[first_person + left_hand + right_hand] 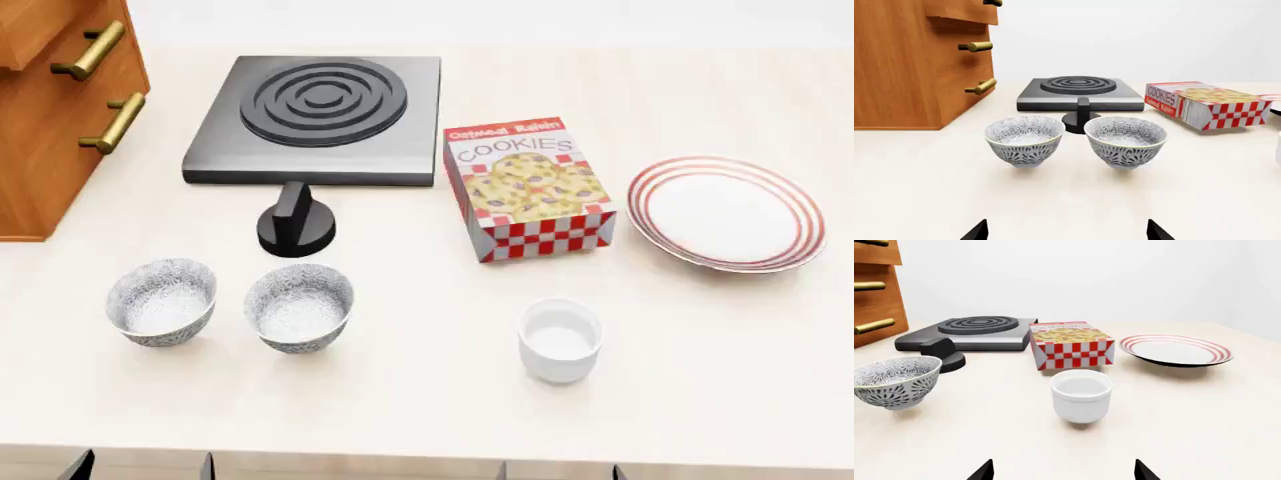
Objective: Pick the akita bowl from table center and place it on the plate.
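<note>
Two identical grey-and-white speckled bowls stand side by side at the table's front left. The akita bowl [299, 305] [1125, 141] [895, 381] is the one nearer the table center; its twin [162, 300] [1024, 140] stands to its left. The plate [727, 212] [1175, 350], white with red rings, lies bare at the right. My left gripper [1067, 232] is open, low over the table in front of both bowls and apart from them. My right gripper [1063, 472] is open too, with nothing in it, in front of the white cup.
A plain white cup [559, 340] [1081, 395] stands front center. A cookies box [530, 188] lies between the bowls and the plate. Behind the bowls are a black knob [296, 222] and a stove burner [316, 118]. A wooden drawer cabinet [54, 110] fills the far left.
</note>
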